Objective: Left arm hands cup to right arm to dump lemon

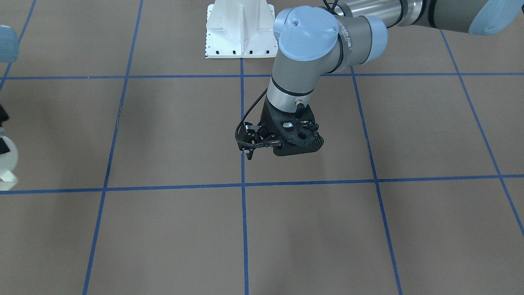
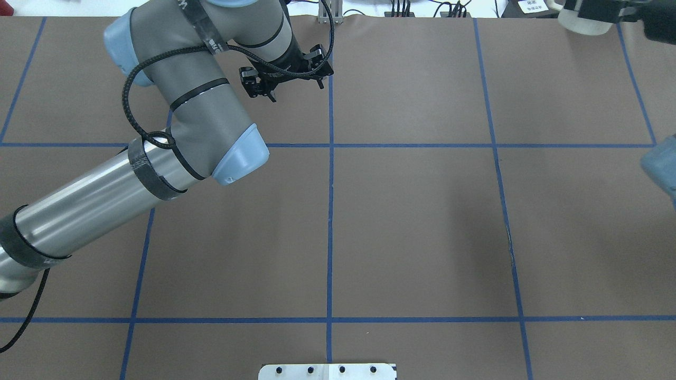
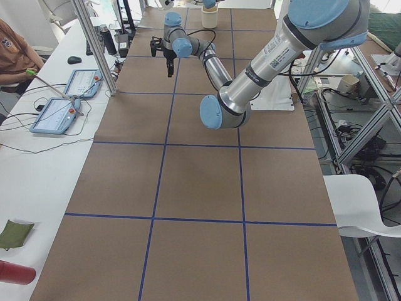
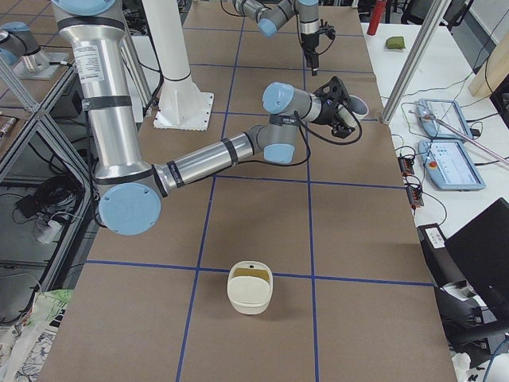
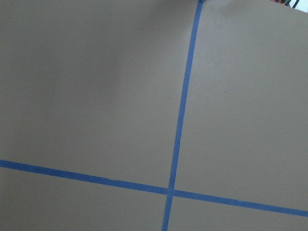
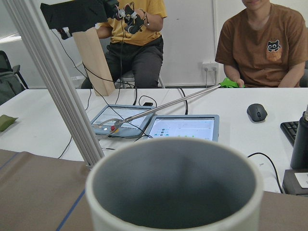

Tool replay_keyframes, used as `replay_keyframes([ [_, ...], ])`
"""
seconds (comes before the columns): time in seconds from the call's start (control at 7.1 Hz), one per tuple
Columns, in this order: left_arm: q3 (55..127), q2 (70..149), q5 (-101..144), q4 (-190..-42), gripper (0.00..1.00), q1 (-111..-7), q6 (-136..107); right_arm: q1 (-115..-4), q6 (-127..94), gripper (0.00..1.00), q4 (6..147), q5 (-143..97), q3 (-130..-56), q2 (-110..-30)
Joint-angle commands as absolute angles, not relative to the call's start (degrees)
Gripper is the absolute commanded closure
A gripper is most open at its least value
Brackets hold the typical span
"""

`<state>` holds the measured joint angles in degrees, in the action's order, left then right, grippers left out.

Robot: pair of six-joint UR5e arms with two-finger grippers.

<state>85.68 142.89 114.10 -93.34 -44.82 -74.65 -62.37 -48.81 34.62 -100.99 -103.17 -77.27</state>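
Brown table (image 2: 422, 221) gridded with blue tape (image 2: 330, 211). The left gripper (image 2: 291, 84) hangs over it, fingers spread wide. The right gripper (image 4: 340, 102) clasps the cup (image 6: 173, 187) at the table's edge, facing a white desk (image 6: 57, 130) with tablets (image 6: 185, 127).

Place: a robot lab.
Arms: left arm (image 3: 250, 78), right arm (image 4: 107, 103) reaching over the table (image 2: 422, 221).
Table top: blue tape (image 2: 330, 221) gridding brown paper.
Desk (image 6: 48, 130): people (image 6: 260, 43) sitting by tablets (image 6: 183, 127).

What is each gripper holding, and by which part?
The right gripper holds the white mug, seemingly by its side wall; the contact itself is hidden. The left gripper is open and empty.
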Motion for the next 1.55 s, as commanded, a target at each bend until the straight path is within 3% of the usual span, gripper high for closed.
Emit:
replay_keyframes([
  [0.0, 85.34, 142.91, 114.43, -93.43, 0.0, -46.14, -75.14, -48.76, -42.31, 0.77, 48.28, -83.58, -103.27, -69.46],
  [0.7, 84.64, 143.26, 121.64, -98.59, 0.0, -50.63, -81.97, -27.55, -36.47, 0.78, 62.91, -55.51, -101.87, -60.4],
  [1.41, 84.11, 143.52, 127.6, -105.38, 0.0, -50.54, -90.09, -24.78, -37.27, 0.78, 66.62, -49.48, -98.44, -55.02],
])
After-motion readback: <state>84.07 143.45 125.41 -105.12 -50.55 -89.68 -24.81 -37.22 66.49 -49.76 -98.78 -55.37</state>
